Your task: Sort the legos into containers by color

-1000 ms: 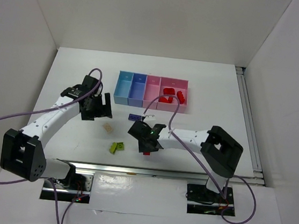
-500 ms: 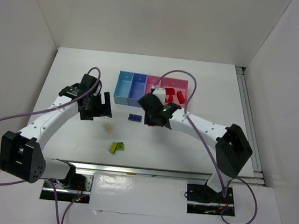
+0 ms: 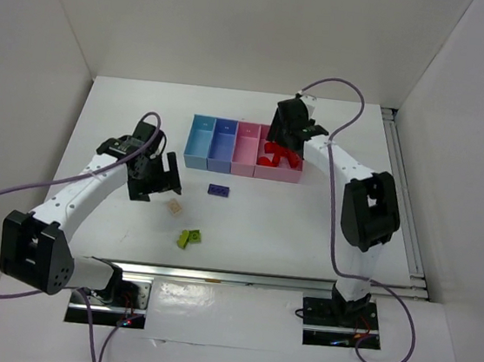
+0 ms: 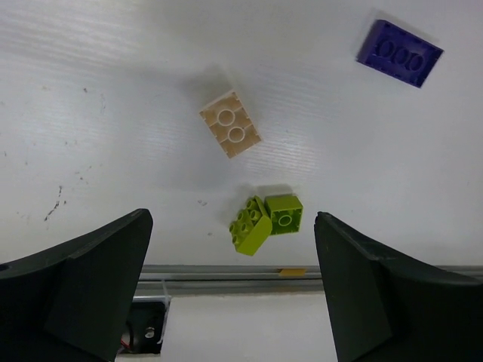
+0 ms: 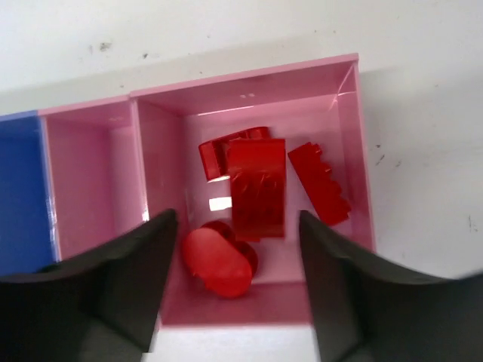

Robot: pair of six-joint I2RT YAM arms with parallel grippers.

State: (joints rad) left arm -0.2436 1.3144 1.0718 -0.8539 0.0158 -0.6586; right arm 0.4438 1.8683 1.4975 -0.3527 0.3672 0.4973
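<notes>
Seen from above, a white worktop (image 3: pixel 324 225) holds a row of four joined trays (image 3: pixel 234 145) in the upper middle of the frame. From left to right they are a light blue tray (image 3: pixel 198 145), a periwinkle tray (image 3: pixel 222 148), a narrow pink tray (image 3: pixel 245 151) and a wider pink tray (image 3: pixel 279 176). The right arm (image 3: pixel 340 162) reaches up from the lower right so that its jaws hang over the wider pink tray. In the wrist view they are partly open and grip nothing, with one dark finger (image 5: pixel 136 264) on each side of the tray's inside. Several red legos (image 5: pixel 256 197) lie together in that tray. The left arm (image 3: pixel 93 183) curves in from the lower left; its jaws are spread wide and empty above the worktop. Four legos lie loose below the trays. The dark blue lego (image 3: pixel 218 191) sits just under the periwinkle and narrow pink trays, and the beige lego (image 3: pixel 173 207) lies lower and further left. The two lime green legos lie lowest, touching.
</notes>
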